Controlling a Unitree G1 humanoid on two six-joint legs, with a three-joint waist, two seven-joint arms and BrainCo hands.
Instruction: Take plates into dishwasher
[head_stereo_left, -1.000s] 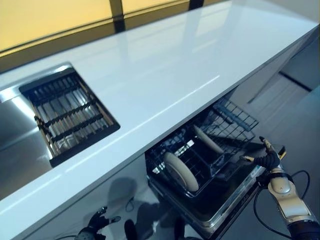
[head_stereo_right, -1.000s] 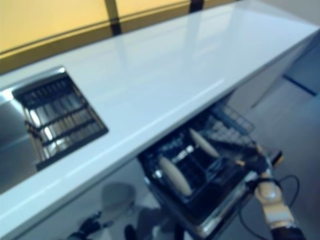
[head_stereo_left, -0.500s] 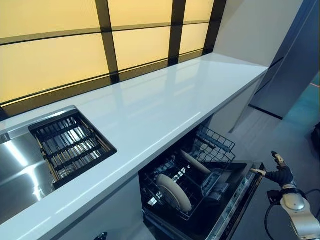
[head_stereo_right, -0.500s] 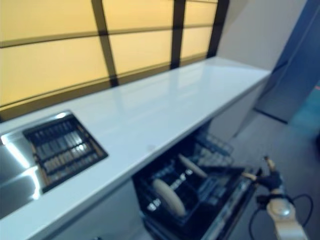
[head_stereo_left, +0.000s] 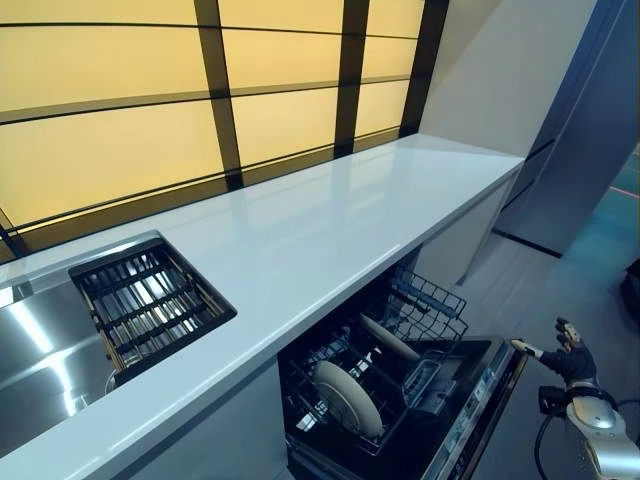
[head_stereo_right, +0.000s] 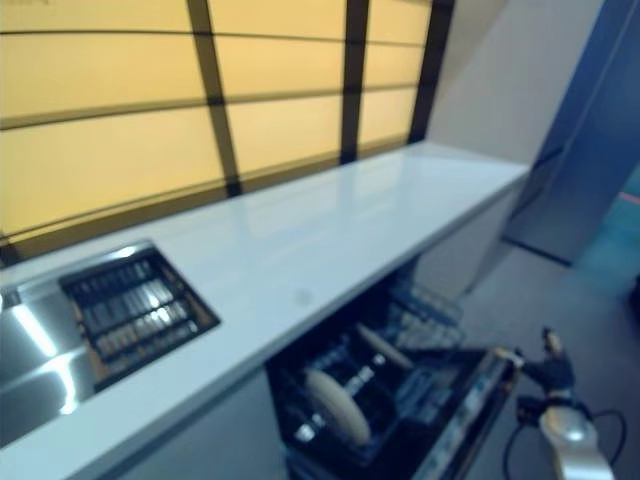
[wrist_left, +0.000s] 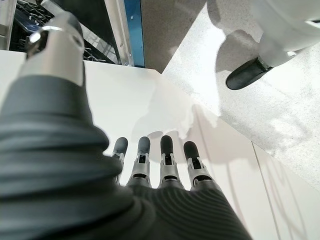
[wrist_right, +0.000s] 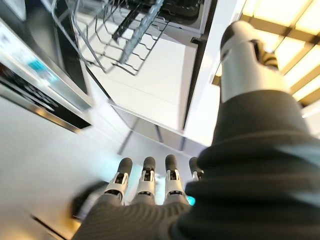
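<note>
**Two plates racked in open dishwasher; both robot hands empty**

Left eye view: right robot hand (head_stereo_left: 572, 360) sits just off the outer corner of the lowered dishwasher door (head_stereo_left: 478, 400), fingers straight and loosely spread, holding nothing. Inward of the hand, the lower rack (head_stereo_left: 370, 385) is pulled out under the white counter (head_stereo_left: 300, 230). Two plates stand on edge in it: the nearer plate (head_stereo_left: 345, 397) farther from the hand, the farther plate (head_stereo_left: 390, 338) closer to it. A sink (head_stereo_left: 150, 300) with a dark grid is set in the counter, well apart from the hand.

Right eye view: same layout; right hand beside the door corner.

Left wrist view: left robot hand (wrist_left: 160, 170), fingers straight, side by side, empty; pale panel beyond the fingertips.

Right wrist view: right hand's fingers (wrist_right: 145, 182) straight, empty; wire rack (wrist_right: 125, 35) beyond them.
</note>
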